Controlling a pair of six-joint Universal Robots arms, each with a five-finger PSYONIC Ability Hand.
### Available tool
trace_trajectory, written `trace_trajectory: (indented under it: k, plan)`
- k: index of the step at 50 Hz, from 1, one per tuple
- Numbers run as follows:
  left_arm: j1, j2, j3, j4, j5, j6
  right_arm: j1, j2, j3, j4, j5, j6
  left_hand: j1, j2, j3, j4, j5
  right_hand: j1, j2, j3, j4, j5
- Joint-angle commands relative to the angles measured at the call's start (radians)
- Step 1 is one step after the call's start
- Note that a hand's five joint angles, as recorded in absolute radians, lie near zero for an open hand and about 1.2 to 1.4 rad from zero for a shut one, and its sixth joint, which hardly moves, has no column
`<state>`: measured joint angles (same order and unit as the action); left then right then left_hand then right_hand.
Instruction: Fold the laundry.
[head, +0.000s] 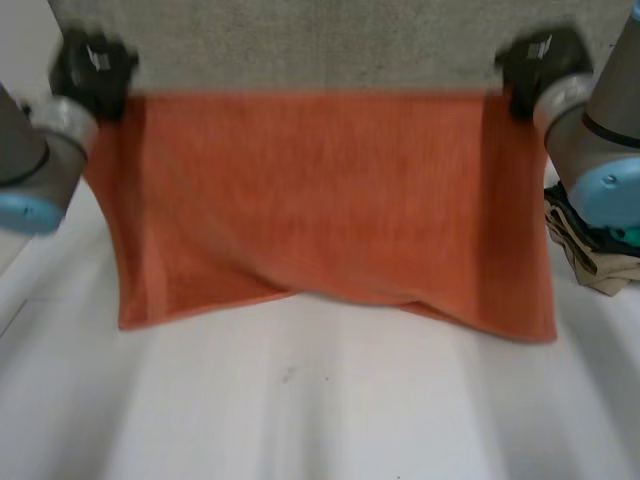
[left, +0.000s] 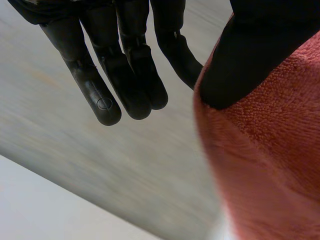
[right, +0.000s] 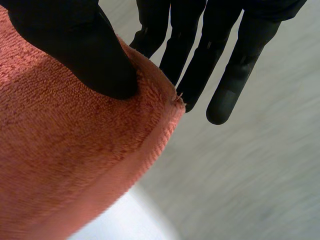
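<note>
An orange towel (head: 320, 200) hangs spread wide between my two hands, its lower edge sagging onto the white table (head: 320, 400). My left hand (head: 92, 70) holds the towel's upper left corner and my right hand (head: 540, 62) its upper right corner. In the left wrist view the thumb (left: 250, 55) presses the towel (left: 270, 165) against a finger, while the other fingers (left: 125, 75) stay straight. In the right wrist view the thumb (right: 85, 55) pinches the towel's corner (right: 60, 150) against the fingers (right: 200, 55) behind it.
A heap of beige and teal clothes (head: 590, 250) lies at the table's right edge, beside my right arm. A grey wall (head: 320, 40) shows beyond the towel's upper edge. Bare white table stretches in front of the towel.
</note>
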<state>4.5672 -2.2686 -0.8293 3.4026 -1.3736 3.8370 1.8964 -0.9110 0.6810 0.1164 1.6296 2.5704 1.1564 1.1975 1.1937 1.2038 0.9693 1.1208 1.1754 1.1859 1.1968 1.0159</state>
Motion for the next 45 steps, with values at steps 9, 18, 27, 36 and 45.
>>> trace_trajectory:
  k: [9,18,27,36,45]
  plan:
    - [0.035,0.053,0.131,0.655,-0.007,-0.329,0.024,-0.092,0.012,-0.534,-0.019,0.040,0.240,0.199,0.203,0.192,0.252,0.275,0.221,0.210,0.199,0.206]
    - [0.053,0.113,-0.146,0.604,0.034,-0.376,0.027,-0.089,0.204,-0.374,-0.108,0.044,0.240,0.199,0.203,0.192,0.252,0.275,0.221,0.210,0.199,0.206]
    - [0.070,0.116,-0.522,0.494,0.177,-0.265,0.015,-0.023,0.403,-0.244,-0.169,0.024,0.240,0.199,0.203,0.192,0.252,0.275,0.221,0.210,0.199,0.206]
    - [0.130,0.178,-0.721,0.072,0.125,0.010,-0.031,-0.066,0.482,0.201,-0.197,-0.142,0.240,0.199,0.203,0.192,0.252,0.275,0.221,0.210,0.199,0.206]
    - [0.231,0.444,-1.030,-0.260,0.094,0.312,-0.103,-0.331,0.702,0.765,-0.155,-0.358,0.240,0.199,0.203,0.192,0.252,0.275,0.221,0.210,0.199,0.206]
